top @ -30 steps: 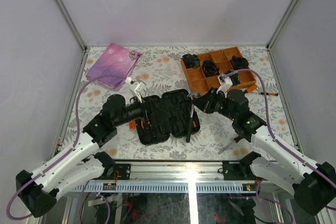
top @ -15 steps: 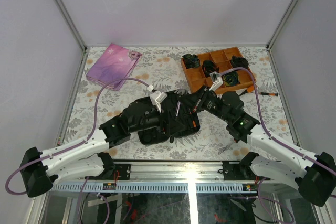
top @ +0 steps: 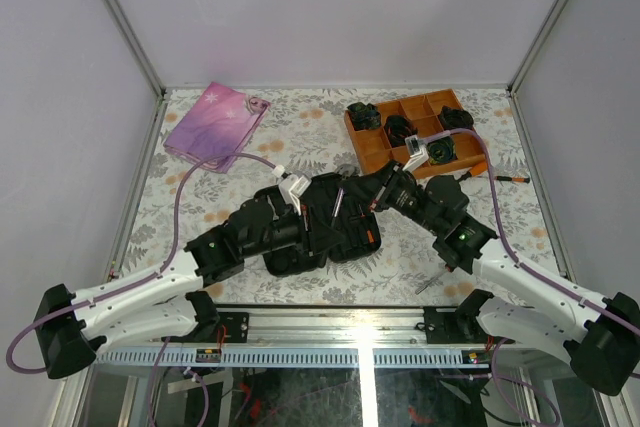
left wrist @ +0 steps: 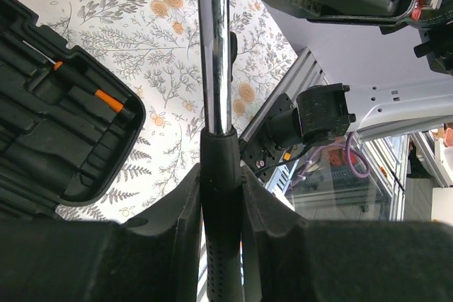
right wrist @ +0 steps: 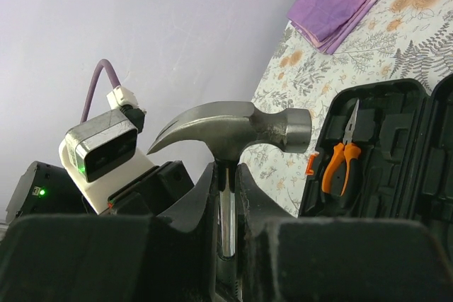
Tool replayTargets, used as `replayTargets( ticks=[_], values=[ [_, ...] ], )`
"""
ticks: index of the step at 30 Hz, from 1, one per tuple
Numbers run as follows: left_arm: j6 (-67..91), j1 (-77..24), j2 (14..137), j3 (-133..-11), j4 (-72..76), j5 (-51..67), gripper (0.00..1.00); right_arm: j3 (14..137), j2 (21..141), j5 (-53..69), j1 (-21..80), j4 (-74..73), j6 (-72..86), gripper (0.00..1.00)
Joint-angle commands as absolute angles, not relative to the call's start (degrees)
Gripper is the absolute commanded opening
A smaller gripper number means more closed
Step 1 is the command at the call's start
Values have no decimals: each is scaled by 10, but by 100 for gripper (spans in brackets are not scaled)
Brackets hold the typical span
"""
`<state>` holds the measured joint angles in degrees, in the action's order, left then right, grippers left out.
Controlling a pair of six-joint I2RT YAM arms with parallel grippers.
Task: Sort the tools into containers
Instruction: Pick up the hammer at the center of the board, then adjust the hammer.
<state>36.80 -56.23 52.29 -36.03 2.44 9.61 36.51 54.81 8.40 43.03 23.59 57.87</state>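
A claw hammer with a chrome head, chrome shaft and black rubber grip [right wrist: 237, 124] is held off the floral-patterned counter [top: 300, 127] by both arms; the left fingers [left wrist: 182, 210] press against either side of the black grip, and the right fingers [right wrist: 192, 206] pinch the chrome shaft just under the head. From above the hammer's chrome shaft shows between the two grippers, its head partly in view, and whether it hangs over the right end of the case or just beside it cannot be told; in the left wrist view its head is cut off at the top and its butt at the bottom.

The black oblong tool case [top: 345, 239] lies open on the counter; the left arm covers much of it. Its moulded slots are dark and hard to read; orange-handled pliers [right wrist: 340, 153] sit in one, a slim orange-and-black driver [left wrist: 93, 91] in another.

A thin orange-handled driver [top: 497, 177] lies loose beside the orange divided tray [top: 355, 144], whose contents are small black bundles; a pink-purple fabric pouch [top: 213, 122] lies far left.
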Motion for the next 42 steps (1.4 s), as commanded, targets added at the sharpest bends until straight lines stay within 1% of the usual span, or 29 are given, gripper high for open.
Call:
replayTargets(
  ticks=[1,3,6,8,9,12,18,24,29,33,38,42],
  values=[
    [370,-567,512,-370,32,68,6,384,536,74,437,290,583,8],
    [371,-567,507,-375,20,53,5,385,532,73,439,279,574,17],
    [370,-567,496,-384,-4,26,5,384,521,61,440,253,562,36],
    [366,-567,492,-397,-36,3,4,381,511,45,442,233,554,45],
    [364,-566,492,-406,-55,-12,4,380,506,34,444,223,550,49],
    [355,-567,498,-427,-100,-54,4,380,491,-13,461,196,537,54],
    [349,-567,507,-438,-130,-98,3,408,496,-177,558,153,499,58],
    [352,-567,504,-433,-130,-116,2,429,554,-252,634,192,482,60],
    [346,-567,499,-429,-128,-119,1,443,603,-268,646,209,497,60],
    [342,-568,489,-422,-123,-116,2,465,637,-270,647,191,513,59],
    [336,-567,485,-416,-115,-103,2,507,683,-270,646,161,525,56],
    [336,-567,481,-413,-110,-98,2,533,710,-280,647,128,536,49]
  ],
)
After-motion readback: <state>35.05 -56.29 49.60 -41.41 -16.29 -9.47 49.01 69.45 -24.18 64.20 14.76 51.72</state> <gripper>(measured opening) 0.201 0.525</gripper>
